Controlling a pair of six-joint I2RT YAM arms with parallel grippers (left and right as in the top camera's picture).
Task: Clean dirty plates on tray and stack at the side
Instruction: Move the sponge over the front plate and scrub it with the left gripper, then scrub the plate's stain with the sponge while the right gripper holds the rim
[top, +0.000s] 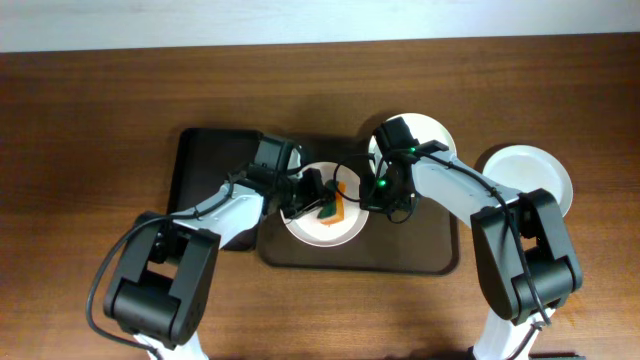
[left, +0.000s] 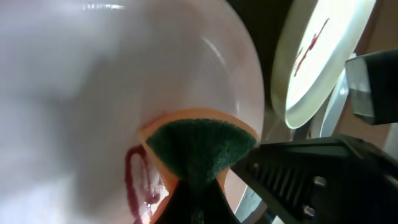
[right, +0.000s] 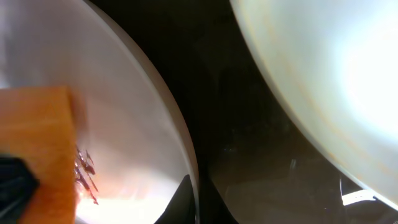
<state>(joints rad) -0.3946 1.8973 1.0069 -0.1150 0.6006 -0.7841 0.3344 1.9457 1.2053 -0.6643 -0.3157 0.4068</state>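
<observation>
The left jaws were pressed onto an orange-and-green sponge, pinching it. The sponge's orange face lay against the middle plate, directly under them on the tray. From the left wrist, a dark-red smear sat on that plate just beside the sponge, close to the lower finger. The right jaws were at the same plate's rim, on the side away from the left jaws. Only one dark fingertip showed at the rim there, but they were closed. Beyond the right jaws a second plate lay at the tray's far corner, half hidden overhead by the right arm. Its red streak showed only from the left wrist. A third plate sat on the table outward of the right jaws, off the tray, and looked plain white. Behind the left jaws lay a smaller black tray, partly covered by the left arm. Both wrist views were close and blurred and cut off every plate.
</observation>
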